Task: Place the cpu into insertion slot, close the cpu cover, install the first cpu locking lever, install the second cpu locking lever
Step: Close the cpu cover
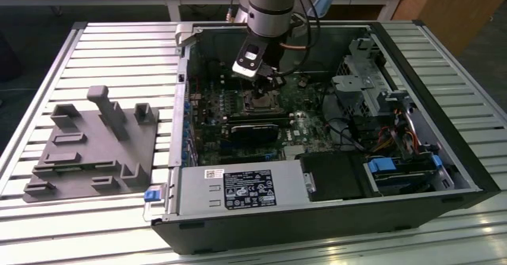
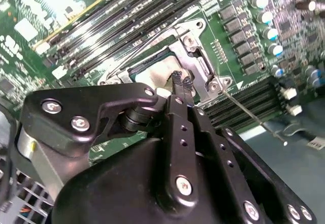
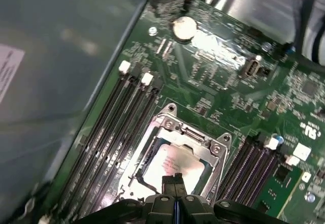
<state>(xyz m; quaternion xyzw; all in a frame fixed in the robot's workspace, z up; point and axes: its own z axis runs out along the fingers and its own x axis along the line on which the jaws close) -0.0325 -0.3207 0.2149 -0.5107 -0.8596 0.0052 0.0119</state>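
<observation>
Arm (image 1: 269, 3) reaches down into an open computer case (image 1: 317, 229) lying on its side on the slatted desk (image 1: 119, 45).

Fingers (image 3: 172, 181): together, tips pressed against each other, nothing visible between them. In the second wrist view the black tips (image 2: 179, 82) sit at the edge of the socket window; contact with the metal below cannot be told.

Cpu (image 3: 175, 162): seated in the insertion slot directly beneath the fingertips, its pale metal top showing through the frame's square window.

Cpu cover (image 3: 195, 137): grey metal frame, lying down around the cpu, ringing the spot under the fingertips. Whether it is latched cannot be told.

Thin wire lever (image 2: 249, 115): runs out from a socket corner just beside the fingers and angles away over the neighbouring memory slots, free end well clear of the socket.

Motherboard (image 3: 223, 71): green, spread under and around the fingers. Banks of black memory slots (image 3: 117, 127) flank the socket on both sides of the fingers. A round coin cell (image 3: 184, 27) sits farther off, beyond the socket.

Grey moulded fixture (image 1: 91, 146): on the desk outside the case, well apart from the fingers, toward the exterior view's left.
</observation>
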